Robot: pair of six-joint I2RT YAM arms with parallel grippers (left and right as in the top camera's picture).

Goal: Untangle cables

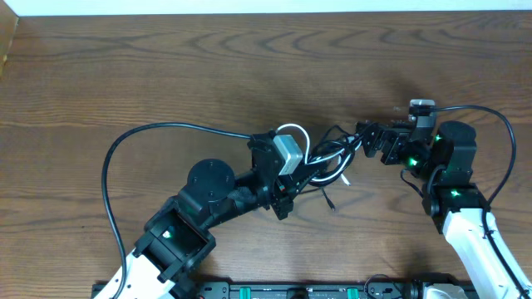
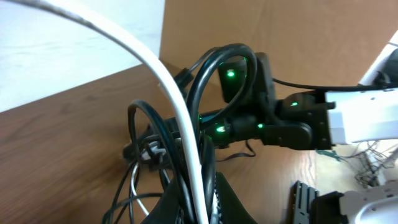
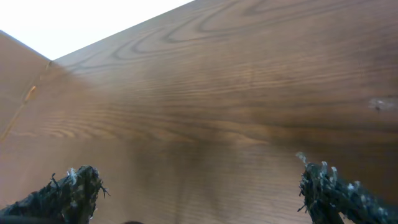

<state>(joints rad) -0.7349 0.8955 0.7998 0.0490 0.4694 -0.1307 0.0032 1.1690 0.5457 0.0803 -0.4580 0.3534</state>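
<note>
**Left arm** (image 1: pixel 208 195): black joints on a white base link, reaching from the lower left of the overhead frame toward its centre. The two-finger left gripper (image 2: pixel 199 210) is closed on thin black and white cables (image 1: pixel 331 159).

**Right arm** (image 1: pixel 453 178): white and black, entering from the lower right, wrist turned leftward. The right gripper (image 3: pixel 199 198) is spread wide, with rough dark fingertips (image 3: pixel 71 190) at both lower corners of the wrist view.

Far half of the table (image 1: pixel 166 66) stands open for passage. Centre is blocked: cables (image 1: pixel 328 159) bunched between left arm (image 1: pixel 224 199) and right gripper (image 1: pixel 364 134), which sits just beside them. A thick arm cord (image 1: pixel 158 129) arcs across the near left.
</note>
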